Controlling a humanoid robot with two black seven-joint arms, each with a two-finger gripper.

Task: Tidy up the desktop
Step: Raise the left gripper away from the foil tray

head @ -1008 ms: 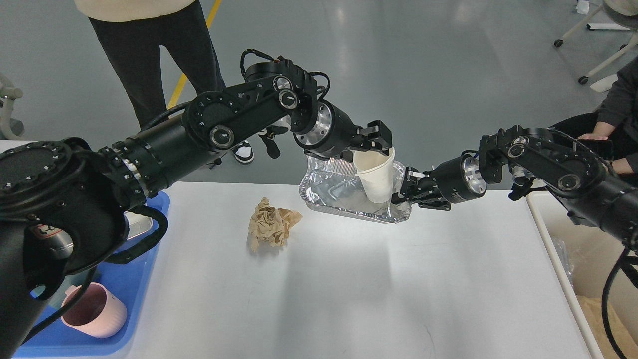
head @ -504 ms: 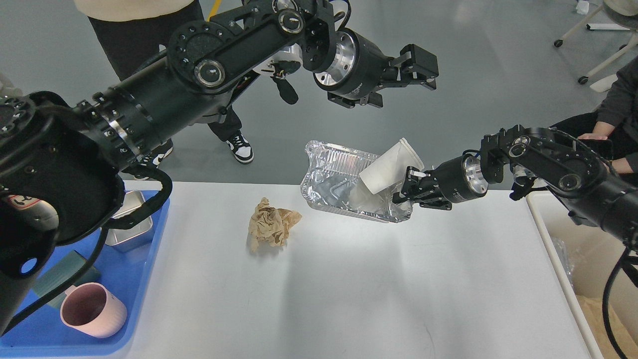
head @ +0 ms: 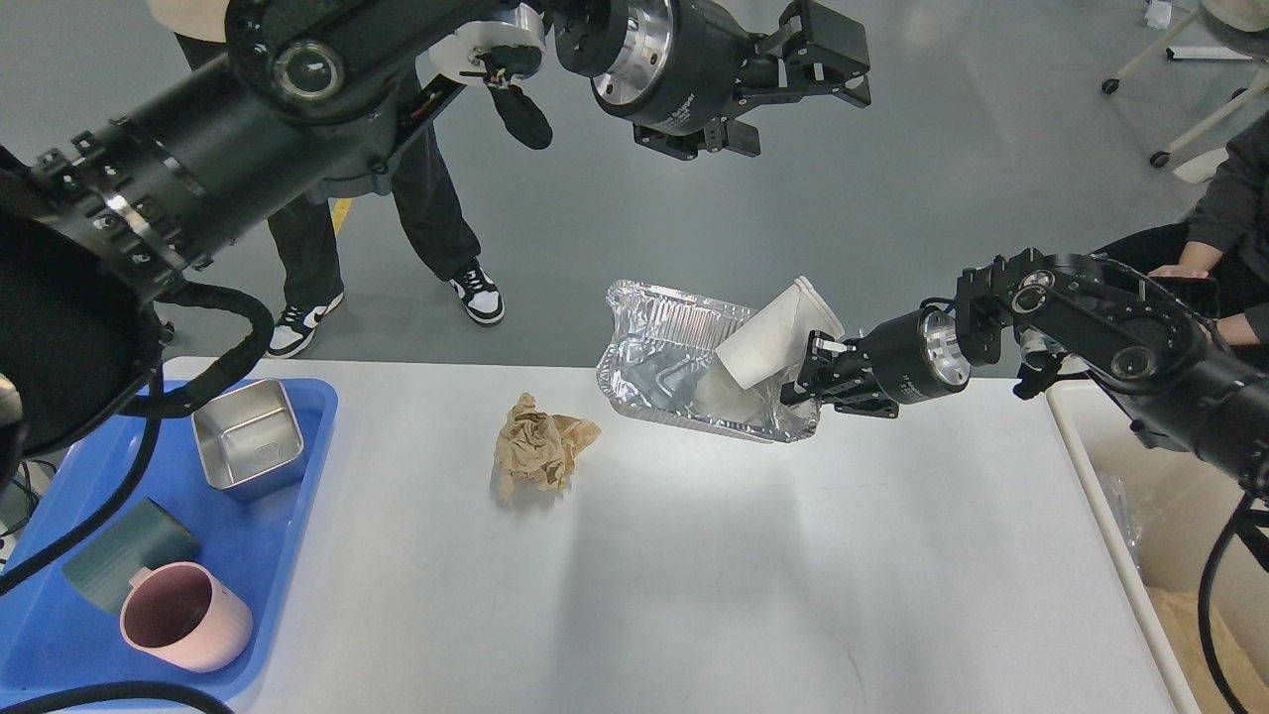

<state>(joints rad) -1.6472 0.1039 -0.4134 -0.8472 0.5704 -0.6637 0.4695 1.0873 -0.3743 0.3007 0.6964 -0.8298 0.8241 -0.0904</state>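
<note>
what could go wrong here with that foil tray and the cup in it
The paper cup lies loose and tilted in the foil tray, which the right gripper pinches at one corner only. The cup may roll out, or the thin foil may bend and slip on the way to the bin.

A single camera sat in the robot's head, looking forward and steeply down onto the bench (head: 694,555), near enough that its near edge fell outside the picture. The left arm (head: 198,149) entered from the left edge, huge and close to the lens; the right arm (head: 1120,337) came in from the right edge. Past the bench's far edge the view took in grey floor (head: 942,198). The blue tray (head: 288,535) marked the left edge, the cream bin (head: 1091,476) the right. No second view was given.
</note>
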